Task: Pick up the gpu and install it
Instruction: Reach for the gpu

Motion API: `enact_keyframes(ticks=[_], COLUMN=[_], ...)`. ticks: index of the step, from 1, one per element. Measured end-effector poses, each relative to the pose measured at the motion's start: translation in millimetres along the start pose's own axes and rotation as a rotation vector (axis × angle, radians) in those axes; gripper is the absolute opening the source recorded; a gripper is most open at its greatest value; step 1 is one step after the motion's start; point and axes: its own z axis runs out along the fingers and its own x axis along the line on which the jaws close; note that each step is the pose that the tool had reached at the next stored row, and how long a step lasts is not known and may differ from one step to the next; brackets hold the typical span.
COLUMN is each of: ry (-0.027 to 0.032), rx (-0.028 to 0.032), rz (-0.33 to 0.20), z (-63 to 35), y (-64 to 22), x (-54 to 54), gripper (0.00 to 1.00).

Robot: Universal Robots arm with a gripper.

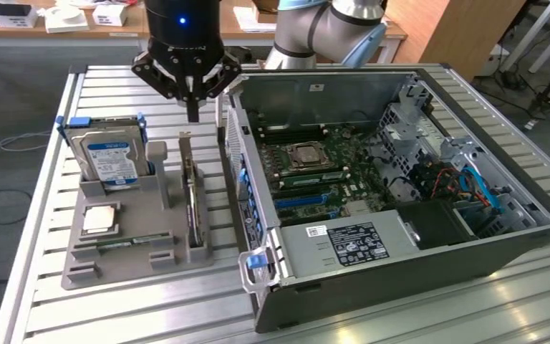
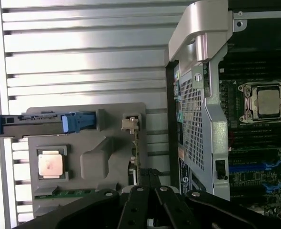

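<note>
The gpu (image 1: 192,193) stands on edge in a slot of the grey holder (image 1: 122,269), a thin dark card with a silver bracket at its far end. In the wrist view the gpu (image 2: 136,148) appears edge-on, just ahead of the fingertips. My gripper (image 1: 193,109) hangs a little above the card's far end, apart from it. Its fingers (image 2: 141,191) are shut together with nothing between them. To the exterior view's right, the open computer case (image 1: 466,265) lies on its side with the motherboard (image 1: 323,172) exposed.
The holder also carries an upright hard drive (image 1: 111,154) in a blue bracket, a CPU (image 1: 100,218) and a green RAM stick (image 1: 122,244). The case wall (image 1: 232,143) rises close beside the gpu. Everything sits on a slatted metal table (image 1: 112,315).
</note>
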Motion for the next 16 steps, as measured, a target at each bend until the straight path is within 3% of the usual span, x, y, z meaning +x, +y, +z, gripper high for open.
enact_keyframes(ticks=[11,16], ry=[-0.0001,-0.0001], rx=[0.0000,0.0000], rz=[0.000,0.000], z=[-1.1,-0.9], y=[-26.9,-28.2], x=[-1.7,2.6], gripper=[0.11,0.11])
